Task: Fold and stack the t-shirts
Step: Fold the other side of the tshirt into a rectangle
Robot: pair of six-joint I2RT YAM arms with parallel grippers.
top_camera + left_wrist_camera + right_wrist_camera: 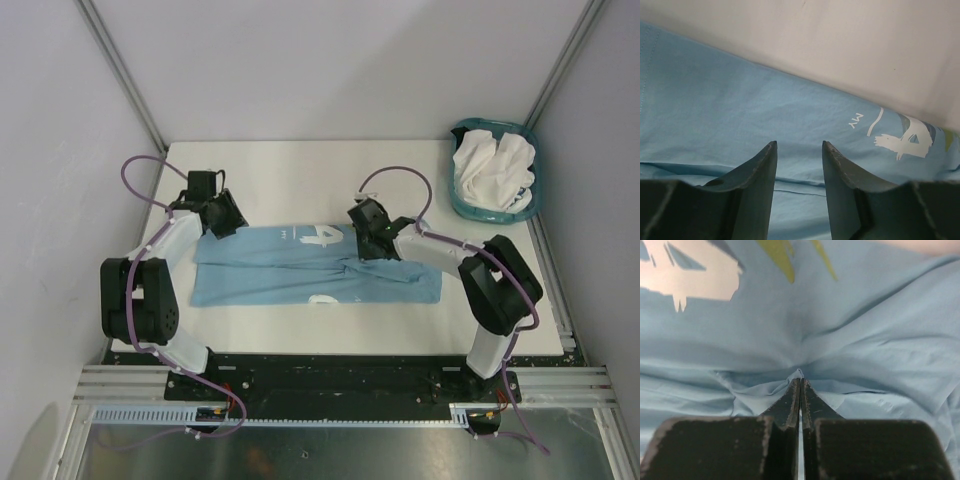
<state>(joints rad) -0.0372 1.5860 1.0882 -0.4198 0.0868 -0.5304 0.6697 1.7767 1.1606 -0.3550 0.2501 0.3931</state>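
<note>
The light blue t-shirt (300, 268) lies partly folded across the middle of the table, its white "4" print (322, 235) near the far edge. My left gripper (222, 218) is open over the shirt's far left corner; in the left wrist view its jaws (799, 145) stand apart above the blue cloth (740, 100). My right gripper (368, 240) is shut on a pinched fold of the light blue t-shirt (840, 325); the tips (800, 382) grip a small peak of cloth. White t-shirts (492, 172) lie bunched in the basket.
A teal plastic basket (463, 205) stands at the far right corner of the white table (300, 170). Grey walls enclose the table on three sides. A metal rail runs along the near edge.
</note>
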